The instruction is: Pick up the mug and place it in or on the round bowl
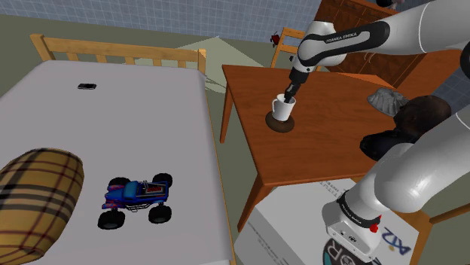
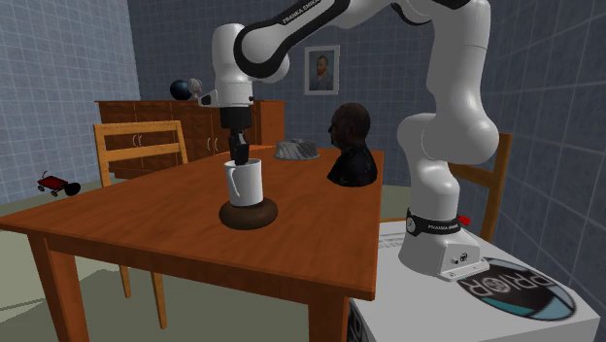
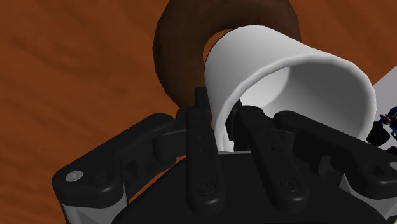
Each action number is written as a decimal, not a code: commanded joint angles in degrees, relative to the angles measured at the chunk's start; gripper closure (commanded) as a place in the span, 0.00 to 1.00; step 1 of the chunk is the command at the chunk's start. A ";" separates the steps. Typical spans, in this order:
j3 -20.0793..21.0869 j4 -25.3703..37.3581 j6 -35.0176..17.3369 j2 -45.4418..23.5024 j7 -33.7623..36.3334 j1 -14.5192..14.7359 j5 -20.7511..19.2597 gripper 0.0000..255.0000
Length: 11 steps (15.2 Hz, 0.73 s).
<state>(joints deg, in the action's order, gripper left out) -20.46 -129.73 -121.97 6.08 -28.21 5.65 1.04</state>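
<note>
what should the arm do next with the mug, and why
Probably open the jaws and let go. The white mug already appears to sit upright on the dark brown round bowl, while the jaws pinch its rim wall, one inside and one outside.

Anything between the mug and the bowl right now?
Nothing visible. The gripper is shut on the wall of the white mug, and the mug is directly over the dark brown bowl, its base at the bowl's top. The dark bust stands apart, farther back on the table.

On the table (image 2: 146,233), bowl (image 2: 249,216); on it, mug (image 2: 245,185).
</note>
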 commanded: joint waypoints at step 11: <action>0.22 4.91 7.37 2.65 0.79 -0.13 -1.03 0.00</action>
<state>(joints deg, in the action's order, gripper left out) -20.34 -125.91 -116.23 8.24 -27.67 5.50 0.19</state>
